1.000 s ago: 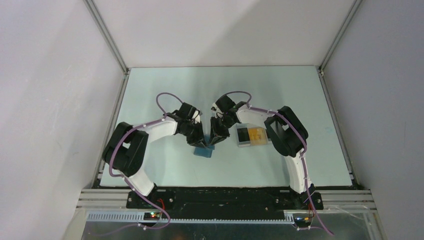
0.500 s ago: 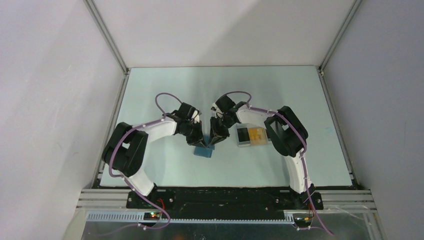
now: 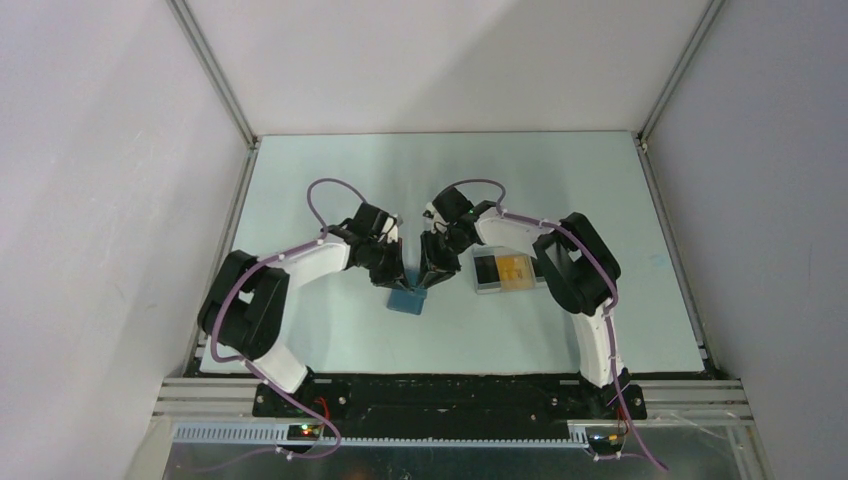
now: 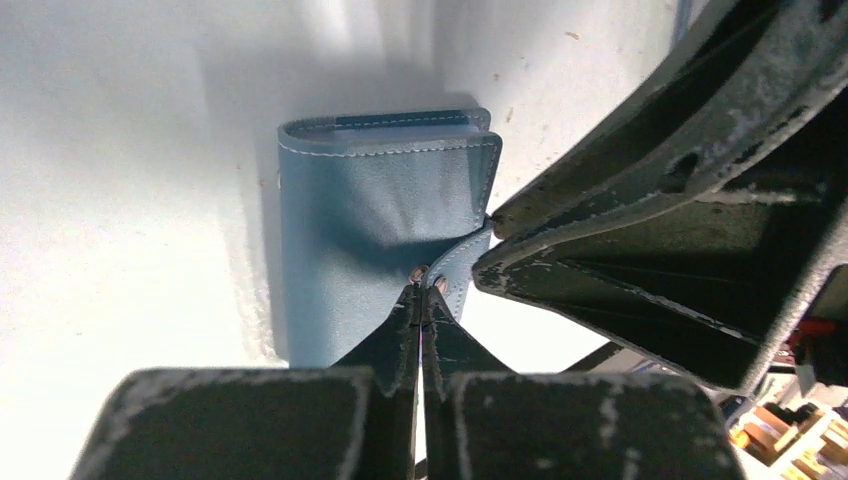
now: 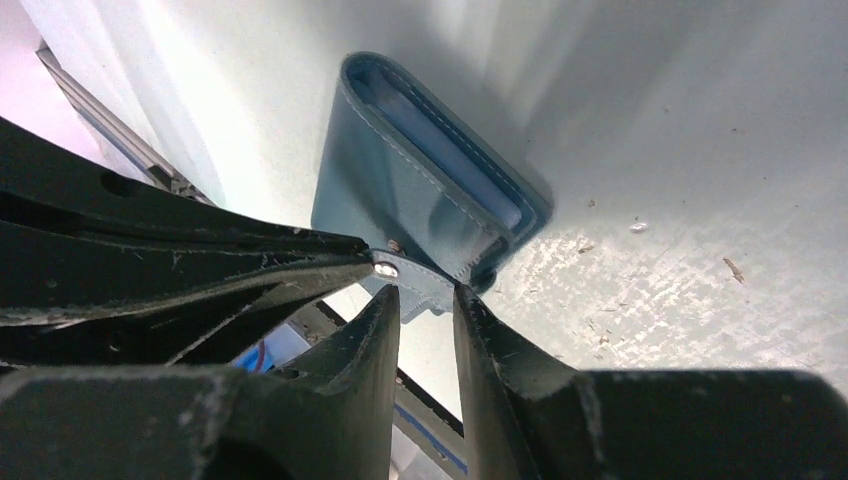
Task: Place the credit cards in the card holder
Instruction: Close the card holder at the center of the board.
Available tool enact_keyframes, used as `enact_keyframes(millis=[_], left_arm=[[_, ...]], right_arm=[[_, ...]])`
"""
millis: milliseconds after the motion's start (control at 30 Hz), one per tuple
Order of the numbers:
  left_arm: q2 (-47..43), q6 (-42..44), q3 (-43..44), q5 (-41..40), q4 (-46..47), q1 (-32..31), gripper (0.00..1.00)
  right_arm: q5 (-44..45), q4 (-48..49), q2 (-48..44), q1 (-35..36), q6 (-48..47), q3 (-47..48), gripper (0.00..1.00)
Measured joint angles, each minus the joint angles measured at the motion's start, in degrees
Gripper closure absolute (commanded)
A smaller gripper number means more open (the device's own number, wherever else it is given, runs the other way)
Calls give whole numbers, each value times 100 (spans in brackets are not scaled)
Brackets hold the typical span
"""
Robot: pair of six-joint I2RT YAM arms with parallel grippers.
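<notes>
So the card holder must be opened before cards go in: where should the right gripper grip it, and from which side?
Probably the snap tab, from the closing edge of the card holder. The body lies flat on the table, but the thin tab juts past that edge; the right gripper straddles it open, beside the left gripper, shut on it.

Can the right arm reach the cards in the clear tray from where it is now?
Probably yes. The clear tray with the cards lies uncovered just beside the right gripper, whose jaws stand slightly apart at the card holder strap.
</notes>
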Motion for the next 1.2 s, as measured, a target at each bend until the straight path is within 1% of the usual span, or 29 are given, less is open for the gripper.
enact_keyframes(millis=[167,533,600,667,700,833,933,1200], left_arm=[[4,186,52,-151,-105,9,100],[186,302,173,-203,-160,11,100],[208,302,205,-229,-175,11,100],[229,306,227,-245,-173,11,100],[240,306,229,-247,-173,11,100],[271,306,247,-249,-177,11,100],[297,310,278,-251,-197,11,100],[356,343,313,-367,-197,11,100]], right_arm=[[68,-90,-4,9,-55,0,69],[162,-216,17,140,-70,153,67],[177,-214,17,146,-68,184,66],[188,-210,17,157,-63,197,63],[199,-212,20,162,-61,197,59],[284,-227,35,166,-52,197,50],[363,-236,35,166,-42,195,48],[398,-107,105,116,72,28,48]])
